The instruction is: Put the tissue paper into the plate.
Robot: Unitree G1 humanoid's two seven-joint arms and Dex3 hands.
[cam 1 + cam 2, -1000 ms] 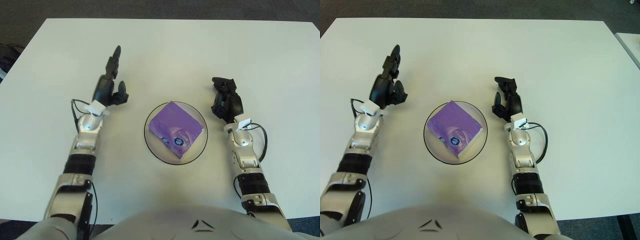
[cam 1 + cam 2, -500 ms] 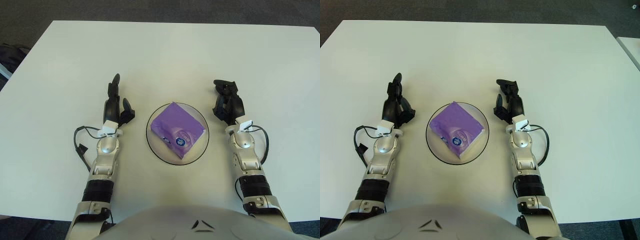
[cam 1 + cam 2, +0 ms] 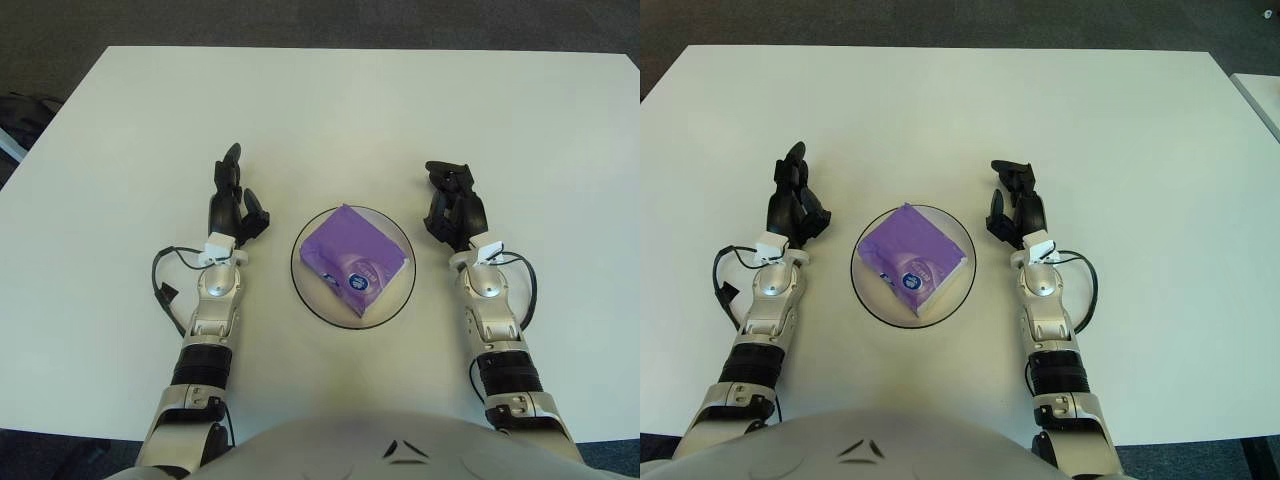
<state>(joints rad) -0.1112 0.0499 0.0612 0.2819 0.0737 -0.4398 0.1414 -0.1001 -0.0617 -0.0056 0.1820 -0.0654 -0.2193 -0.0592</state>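
Left eye view: the purple tissue paper pack (image 3: 354, 259) lies inside the plate (image 3: 306, 300), inboard of the left hand (image 3: 231, 204), whose fingers are loose and empty.

Right eye view: the right hand (image 3: 1017, 205), relaxed and empty, flanks the plate about equally close.

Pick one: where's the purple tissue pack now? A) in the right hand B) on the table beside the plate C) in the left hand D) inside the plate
D: the tissue pack lies inside the plate; the left hand and right hand flank it on either side, holding nothing.
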